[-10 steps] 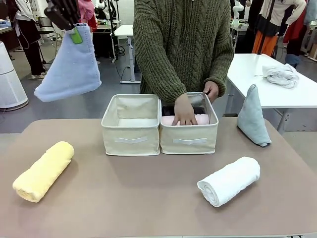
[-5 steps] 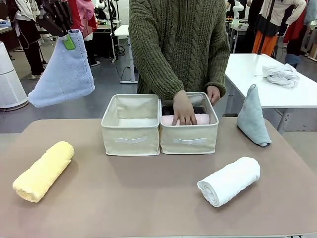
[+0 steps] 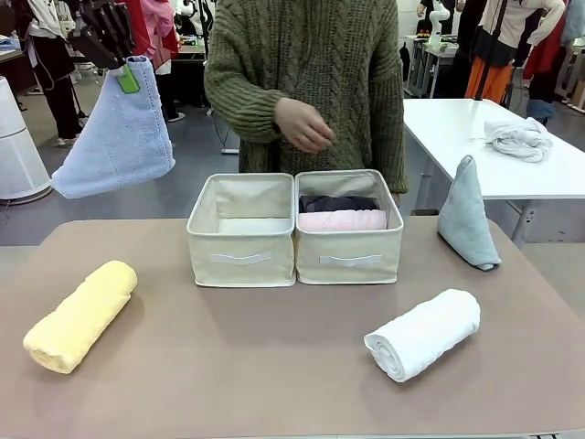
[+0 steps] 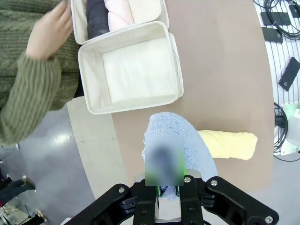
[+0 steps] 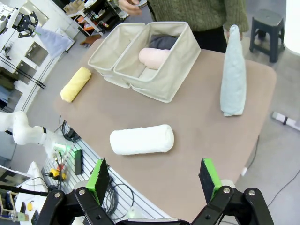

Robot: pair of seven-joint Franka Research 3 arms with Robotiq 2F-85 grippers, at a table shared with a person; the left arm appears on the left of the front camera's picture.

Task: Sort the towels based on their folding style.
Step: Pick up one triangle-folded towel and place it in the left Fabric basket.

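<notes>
High at the far left, my left gripper [image 3: 128,73] [image 4: 168,190] is shut on the tip of the periwinkle cone towel [image 3: 117,137] [image 4: 185,140], which hangs in the air beyond the table's left corner. The yellow roll [image 3: 80,315] [image 4: 229,145] lies at front left and the white roll [image 3: 423,334] [image 5: 142,139] at front right. A pale blue-grey cone [image 3: 466,215] [image 5: 233,75] stands at the right. The pink roll [image 3: 343,220] and the dark grey roll [image 3: 336,203] lie in the right bin [image 3: 350,261]. My right gripper [image 5: 154,176] is open above the table's near right edge.
The left bin [image 3: 242,256] [image 4: 176,56] holds no towel. The person's hand [image 3: 306,126] is raised at chest height behind the bins. A white side table [image 3: 457,137] at back right carries a whitish cloth heap [image 3: 518,137]. A stool [image 5: 265,21] stands past the back edge.
The person's hand has left the right bin and risen to chest height. My left gripper shifted a little left with the blue towel, then held still.
</notes>
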